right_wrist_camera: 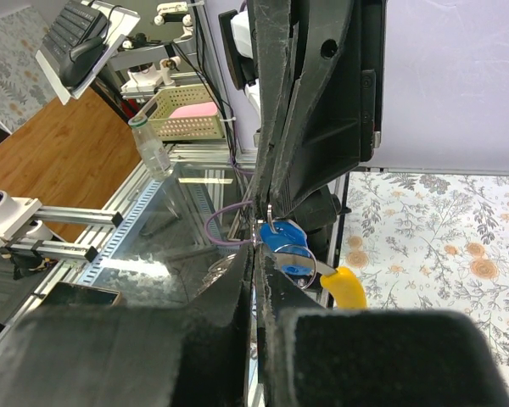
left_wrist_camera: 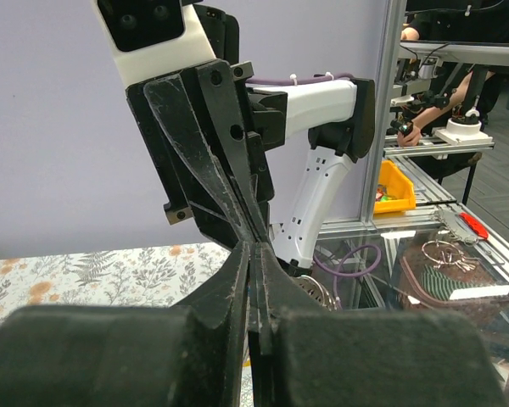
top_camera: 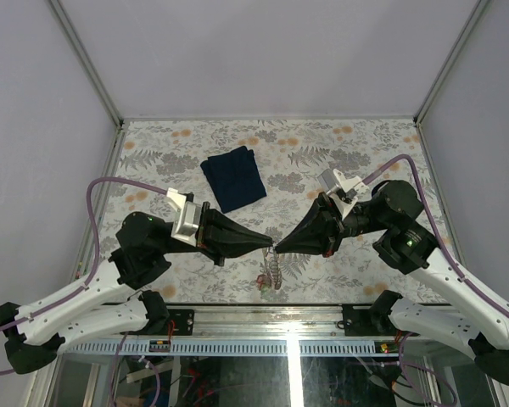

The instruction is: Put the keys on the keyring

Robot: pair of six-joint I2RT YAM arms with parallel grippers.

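The left gripper (top_camera: 265, 244) and right gripper (top_camera: 282, 246) meet tip to tip above the tabletop (top_camera: 170, 153). Both pairs of jaws are pressed together, and each seems to pinch the thin keyring (right_wrist_camera: 295, 261). The keys (top_camera: 271, 271) trail from that point, long axis toward the near edge. The right wrist view shows a blue tag (right_wrist_camera: 280, 236) and a yellow one (right_wrist_camera: 346, 287) – the others are hidden. The wire itself is hard to make out. A navy cloth (top_camera: 233, 178) lies well apart.

Keyring (right_wrist_camera: 272, 222) mostly hidden, apparently.
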